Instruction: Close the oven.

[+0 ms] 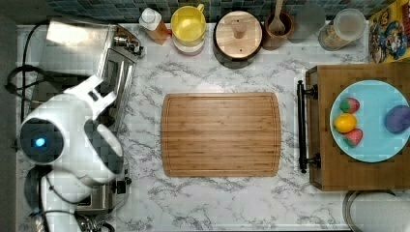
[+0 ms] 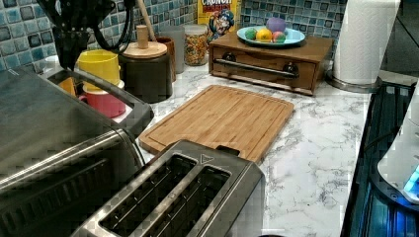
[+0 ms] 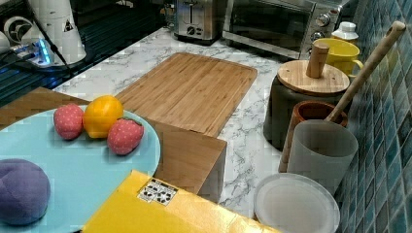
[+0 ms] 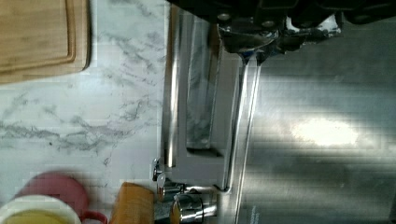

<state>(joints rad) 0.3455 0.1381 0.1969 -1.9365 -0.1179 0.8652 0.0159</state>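
Your gripper [image 4: 256, 44] hangs just above the oven [image 3: 272, 22], at the top front edge by the door; the fingers are all but closed. The oven stands on the marble table [image 1: 217, 203] at the top view's left, beside the toaster [image 2: 183, 197], near the cutting board [image 1: 221, 134]
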